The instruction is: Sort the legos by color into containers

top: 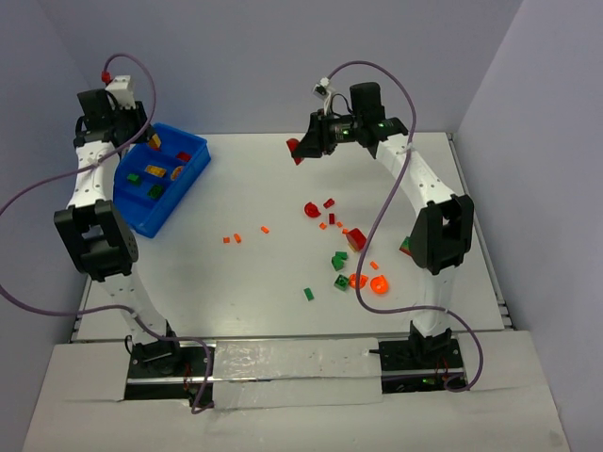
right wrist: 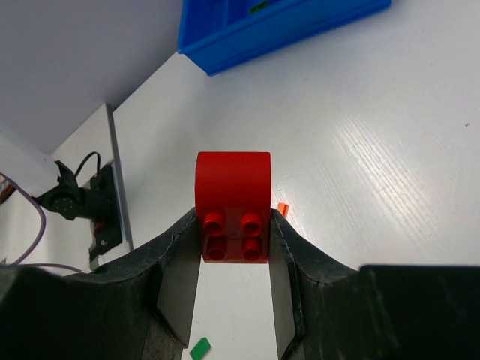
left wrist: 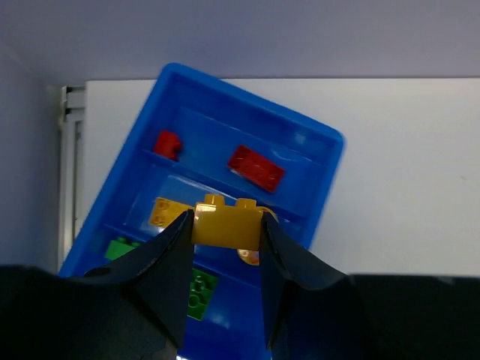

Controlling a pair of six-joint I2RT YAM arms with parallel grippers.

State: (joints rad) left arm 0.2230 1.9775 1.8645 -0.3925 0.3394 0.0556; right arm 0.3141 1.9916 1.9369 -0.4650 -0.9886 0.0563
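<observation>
The left gripper (left wrist: 225, 232) pinches a yellow brick (left wrist: 227, 221) straight above the blue bin (left wrist: 324, 176), over its middle compartment where yellow pieces (left wrist: 161, 211) lie, while the right gripper (right wrist: 234, 247), pinching a red brick (right wrist: 232, 191), hangs well apart to the bin's right.

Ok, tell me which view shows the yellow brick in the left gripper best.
Left wrist: the yellow brick sits dead centre, clamped between both fingers. Top external shows a tiny speck; right wrist misses it.

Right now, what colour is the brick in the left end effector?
Yellow. The brick clamped in the left end effector shows best in the left wrist view.
</observation>
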